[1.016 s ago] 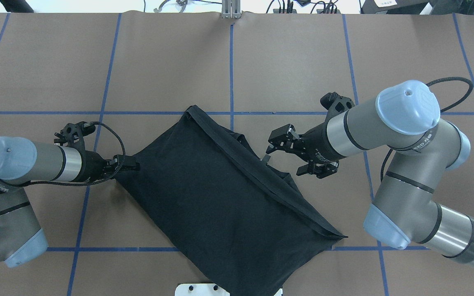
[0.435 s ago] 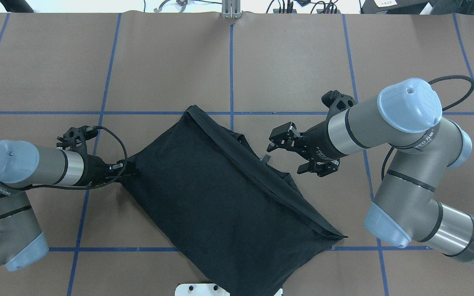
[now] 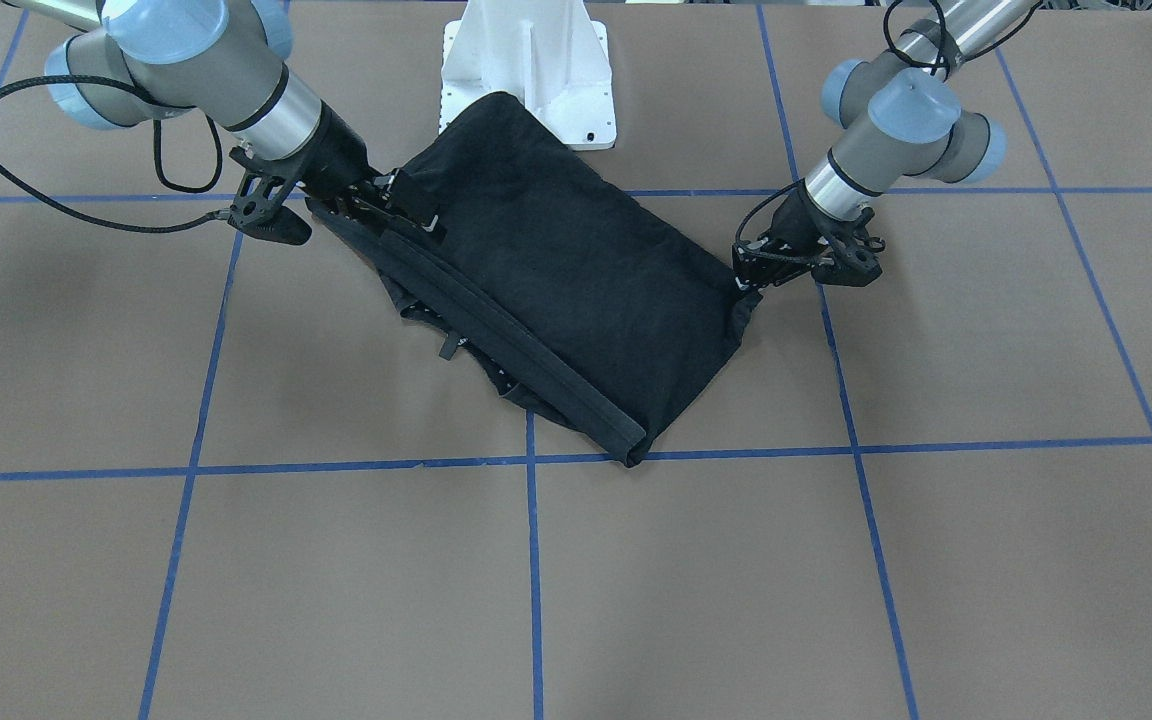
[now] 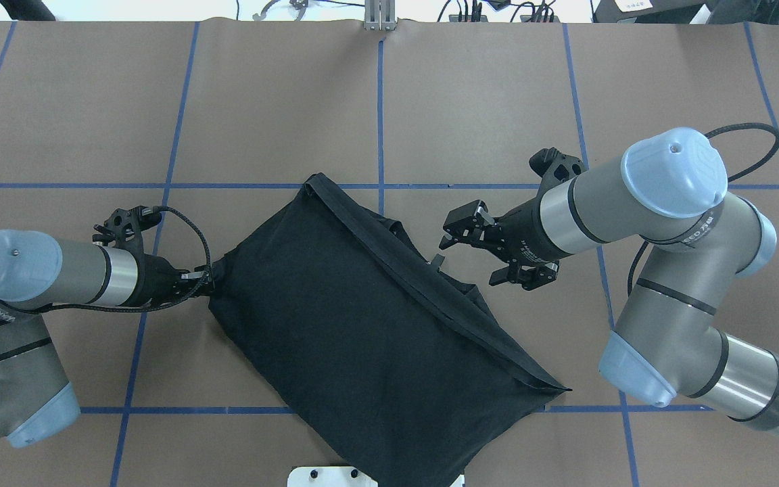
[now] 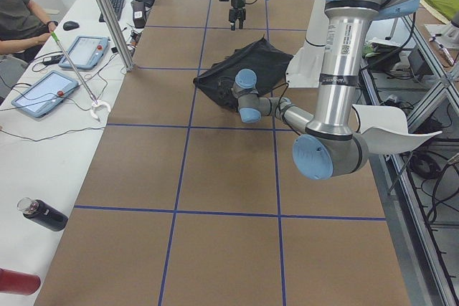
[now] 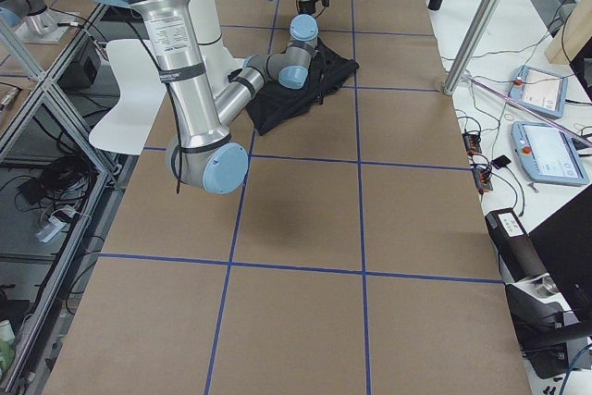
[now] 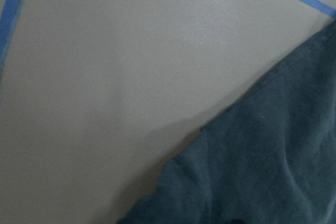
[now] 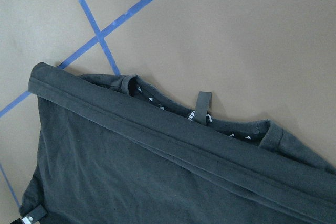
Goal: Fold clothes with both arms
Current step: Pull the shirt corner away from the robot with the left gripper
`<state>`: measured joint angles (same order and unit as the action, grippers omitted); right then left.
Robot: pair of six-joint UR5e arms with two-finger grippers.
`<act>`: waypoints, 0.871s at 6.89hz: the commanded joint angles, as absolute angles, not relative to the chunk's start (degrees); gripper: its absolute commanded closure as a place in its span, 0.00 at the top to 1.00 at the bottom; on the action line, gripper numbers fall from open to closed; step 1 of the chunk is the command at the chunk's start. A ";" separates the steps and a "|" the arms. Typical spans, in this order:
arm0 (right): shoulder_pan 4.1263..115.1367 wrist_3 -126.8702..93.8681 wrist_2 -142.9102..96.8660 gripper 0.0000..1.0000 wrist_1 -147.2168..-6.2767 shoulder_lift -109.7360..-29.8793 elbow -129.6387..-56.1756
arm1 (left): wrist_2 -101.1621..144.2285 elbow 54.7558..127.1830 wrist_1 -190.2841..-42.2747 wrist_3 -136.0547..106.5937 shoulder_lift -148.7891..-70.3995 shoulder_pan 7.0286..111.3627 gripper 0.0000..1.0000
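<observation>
Item: black fabric T-shirt point(image 4: 362, 338), folded into a rough rectangle, plain side up, lying flat on the brown matte table top point(image 4: 498, 101) marked with a blue tape grid point(image 4: 464, 185). Its long axis runs diagonally in the overhead view, from the far-left corner to the near-right corner. Nearest the robot, its lower end overlaps the white metal pedestal base point(image 4: 315, 477), and its near-right corner comes to a point just beside a blue line. Midway, on the robot's left, the black two-finger left gripper point(image 4: 208, 281) is pinched on the shirt's side corner, and the cloth there gathers into a small peak at the fingertips. The left wrist view shows only blurred dark fabric against the table. On the robot's right, the black two-finger right gripper point(image 4: 468, 262) has its jaws spread wide and holds nothing. It sits over the shirt's long edge beside the neckline, well above the table, and does not touch the cloth. A thick doubled band point(image 4: 443, 308) runs the full length of that long edge. The collar point(image 8: 173, 109), with white print inside, and a small fabric loop point(image 8: 203, 106) show from under the band. Farthest out, the far-left corner reaches a cross line of the grid.
</observation>
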<state>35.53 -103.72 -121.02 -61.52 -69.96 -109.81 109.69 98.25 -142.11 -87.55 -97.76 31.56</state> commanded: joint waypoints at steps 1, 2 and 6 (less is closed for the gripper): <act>35.86 -103.71 -121.11 1.00 -61.52 -69.96 -109.78 | 110.74 98.97 -141.94 -87.63 -99.04 31.47 0.00; 36.12 -103.71 -121.29 1.00 -61.52 -69.96 -109.78 | 110.31 98.27 -139.86 -87.45 -100.79 32.68 0.00; 37.79 -102.57 -120.86 1.00 -61.52 -70.31 -109.78 | 109.87 81.34 -131.12 -86.75 -120.48 41.64 0.00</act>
<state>37.27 -102.65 -121.39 -61.52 -70.27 -109.85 110.23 86.99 -131.47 -87.07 -116.20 39.24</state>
